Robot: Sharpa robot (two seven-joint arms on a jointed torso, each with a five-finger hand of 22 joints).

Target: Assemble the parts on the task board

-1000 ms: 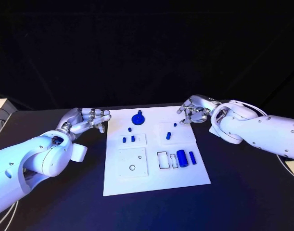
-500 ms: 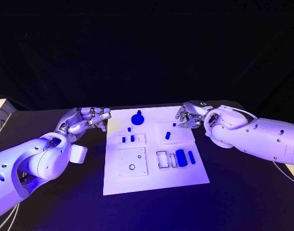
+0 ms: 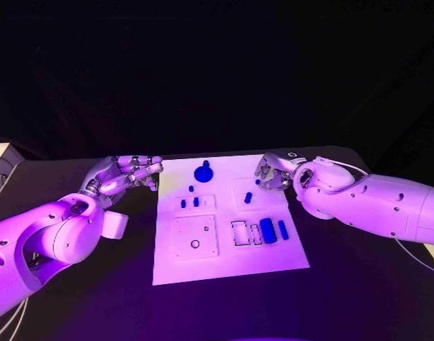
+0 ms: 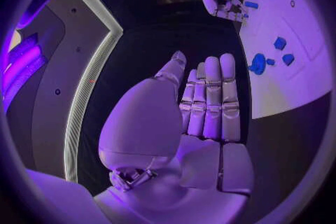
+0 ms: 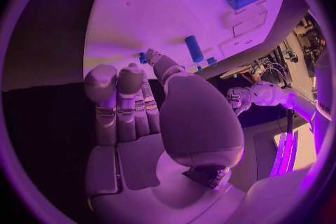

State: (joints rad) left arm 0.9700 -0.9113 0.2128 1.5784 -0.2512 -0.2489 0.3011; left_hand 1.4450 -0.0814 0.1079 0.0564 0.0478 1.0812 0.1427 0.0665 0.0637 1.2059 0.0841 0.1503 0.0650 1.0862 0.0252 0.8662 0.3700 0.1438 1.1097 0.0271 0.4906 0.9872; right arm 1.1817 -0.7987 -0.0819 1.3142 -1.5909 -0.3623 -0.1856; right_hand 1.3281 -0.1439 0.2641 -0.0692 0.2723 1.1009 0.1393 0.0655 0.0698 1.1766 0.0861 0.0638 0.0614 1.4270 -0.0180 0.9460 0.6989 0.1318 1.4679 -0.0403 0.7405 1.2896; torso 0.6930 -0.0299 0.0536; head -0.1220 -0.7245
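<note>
Both hands are empty, the left's fingers extended, the right's curled: the left hand waits beside the flat white task board; the right hand hovers at its far corner, seemingly approaching the small blue cylindrical peg.

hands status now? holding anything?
Left hand: open, fingers extended, holding nothing.
Right hand: fingers curled, holding nothing, beside the task board.

Three cameras: one overhead, two at the wrists.
Your head view looks down on the task board; each wrist view sits close behind its own palm, and the head and left wrist views share the board's far end with its round blue part.
</note>
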